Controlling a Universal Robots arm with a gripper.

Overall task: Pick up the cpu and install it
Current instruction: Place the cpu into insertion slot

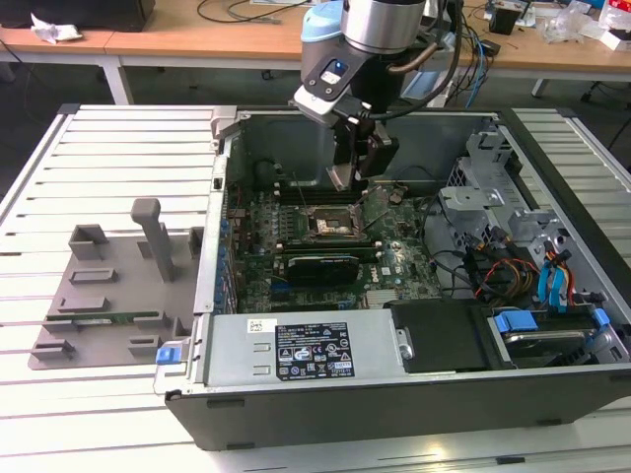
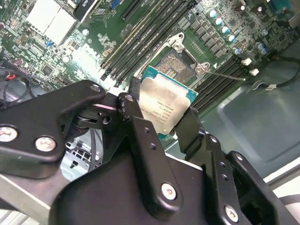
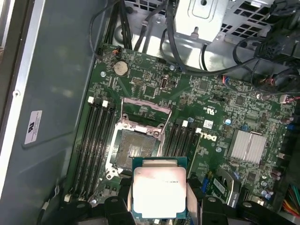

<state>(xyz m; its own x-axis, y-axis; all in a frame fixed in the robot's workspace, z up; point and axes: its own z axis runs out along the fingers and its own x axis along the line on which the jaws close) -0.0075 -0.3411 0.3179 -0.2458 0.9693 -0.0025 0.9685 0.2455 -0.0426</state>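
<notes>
My hand (image 2: 161, 112) is clenched on the cpu (image 2: 166, 103). Two black fingers (image 2: 133, 108) pinch opposite edges of the chip, and its silver-grey lid faces the camera in both wrist views. In the first wrist view the cpu (image 3: 159, 190) sits square between the finger pads, its green rim showing round the lid. It hangs clear of the board, touching nothing else.

Just past the chip is the socket (image 3: 133, 150). Its metal frame is swung up and the contact field is bare. The cpu hangs above and a little off it, not seated. Banks of black memory slots (image 3: 93, 136) flank the socket on two sides. Farther across the motherboard (image 3: 211, 93) are a coin cell (image 3: 121, 68) and a finned silver heat sink (image 3: 247, 146).

Exterior view: the hand (image 1: 360, 163) hangs inside the open computer case (image 1: 296, 394), at about twelve o'clock from the socket (image 1: 330, 222). A long black card (image 1: 320, 266) lies at six o'clock from the socket. A grey drive cage (image 1: 483, 187) stands at three o'clock.

The case rests on a slatted white counter (image 1: 118, 148). A grey moulded fixture (image 1: 108, 286) lies at nine o'clock from the case, well apart from my hand. Wooden desks (image 1: 197, 39) run along twelve o'clock, farthest off.
</notes>
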